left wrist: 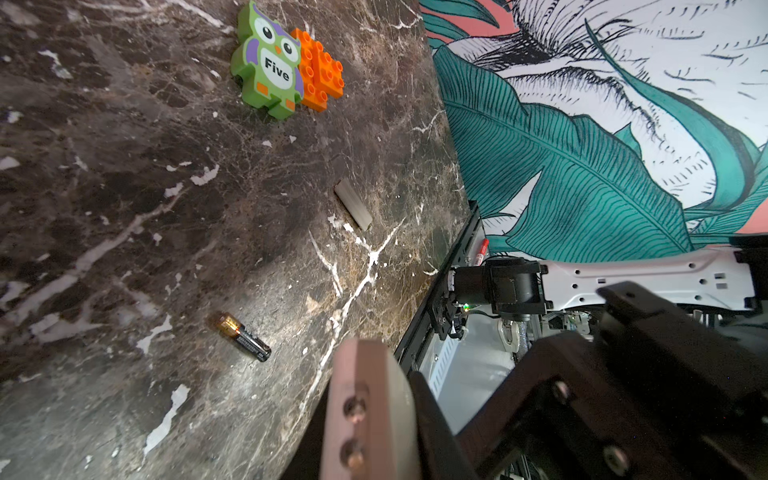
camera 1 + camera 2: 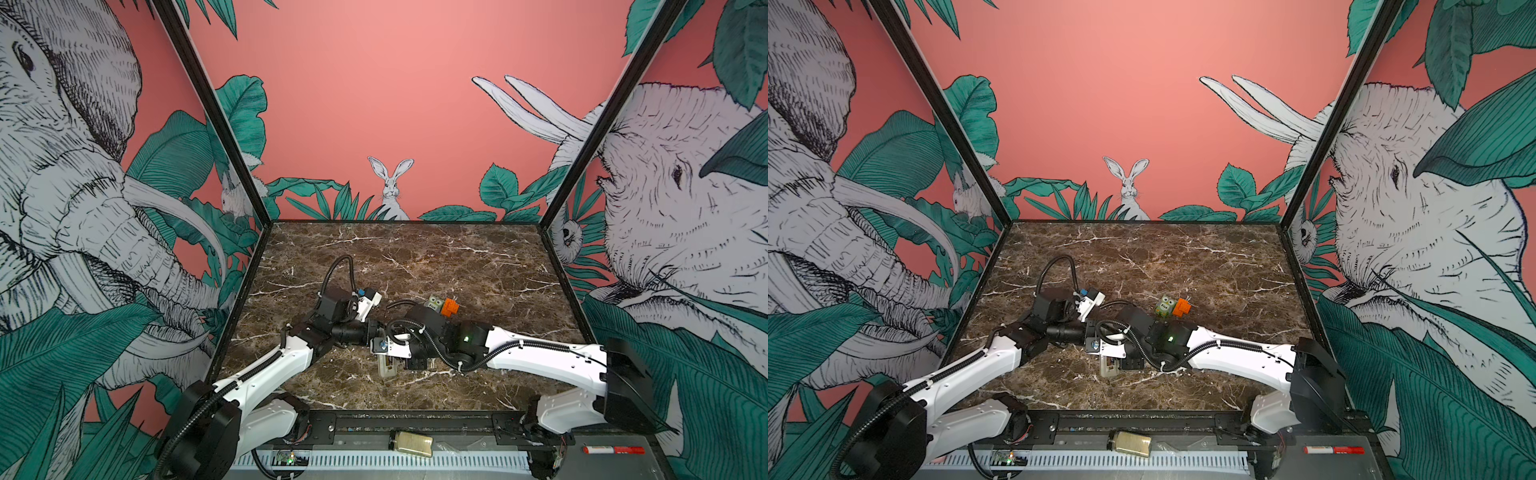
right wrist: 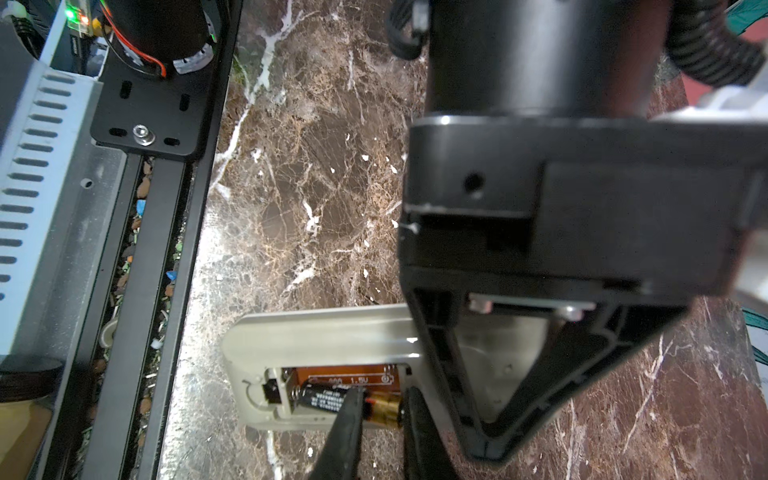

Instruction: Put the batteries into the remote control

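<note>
Down at the near edge of the counter [image 2: 415, 257], roughly in the middle, the remote [image 3: 324, 340] is lying back-up with its battery recess open. It also shows in both top views as a pale bit poking out from under the two wrists [image 2: 1106, 366].

So where are we? About halfway, I'd say. The first battery [image 3: 324, 403] is lying in the recess, black end against the spring and copper end pointing the other way. I can't tell if it's fully seated or just resting on top. The right hand [image 3: 384, 399] is right on it, nearly closed. One finger [image 3: 349, 432] crosses the middle of the battery and the other sits just past the copper end. Honestly I can't tell if it's pinching the battery or just pushing it down.

The left hand [image 1: 409, 386] has its fingers pressed together with nothing visible between them. From the right wrist view its black body sits over the other end of the remote, probably steadying it.

The second battery [image 1: 245, 337] is loose on the counter, nearer than the green owl block [image 1: 268, 62] and the orange brick [image 1: 322, 75]. A small flat grey strip [image 1: 353, 204] lies between them, maybe the battery cover.

What's left, I reckon: seat this one, fetch the other, and maybe close it up.
</note>
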Controlling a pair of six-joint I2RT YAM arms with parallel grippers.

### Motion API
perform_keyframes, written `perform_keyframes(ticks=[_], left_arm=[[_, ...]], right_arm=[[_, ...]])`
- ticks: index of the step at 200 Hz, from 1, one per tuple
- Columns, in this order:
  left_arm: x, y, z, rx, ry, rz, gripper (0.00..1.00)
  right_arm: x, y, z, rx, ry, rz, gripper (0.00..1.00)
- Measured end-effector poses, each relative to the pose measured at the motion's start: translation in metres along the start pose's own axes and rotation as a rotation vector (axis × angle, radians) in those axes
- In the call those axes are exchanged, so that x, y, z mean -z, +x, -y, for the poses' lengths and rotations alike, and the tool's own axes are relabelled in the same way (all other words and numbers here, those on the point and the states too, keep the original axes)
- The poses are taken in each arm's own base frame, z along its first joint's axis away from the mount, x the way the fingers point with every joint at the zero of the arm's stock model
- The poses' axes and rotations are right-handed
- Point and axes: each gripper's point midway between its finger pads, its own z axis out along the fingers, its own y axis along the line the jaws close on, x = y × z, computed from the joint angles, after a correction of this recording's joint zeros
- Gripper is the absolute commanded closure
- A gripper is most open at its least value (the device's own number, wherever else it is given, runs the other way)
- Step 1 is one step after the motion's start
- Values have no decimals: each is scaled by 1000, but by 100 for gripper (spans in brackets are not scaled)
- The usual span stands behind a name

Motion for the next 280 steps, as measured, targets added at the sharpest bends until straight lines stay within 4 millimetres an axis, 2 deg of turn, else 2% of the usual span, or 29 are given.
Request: perform_keyframes(ticks=[188, 220, 280], left_arm=[[-2, 3, -7, 21, -21, -7, 100], [-2, 2, -7, 22, -21, -6, 100], [-1, 1, -7, 22, -25, 4, 100]], right_arm=[[-10, 2, -1, 5, -6, -10, 89], [-11, 2, 1, 11, 7, -13, 95], [-11, 3, 6, 34, 42, -27, 99]])
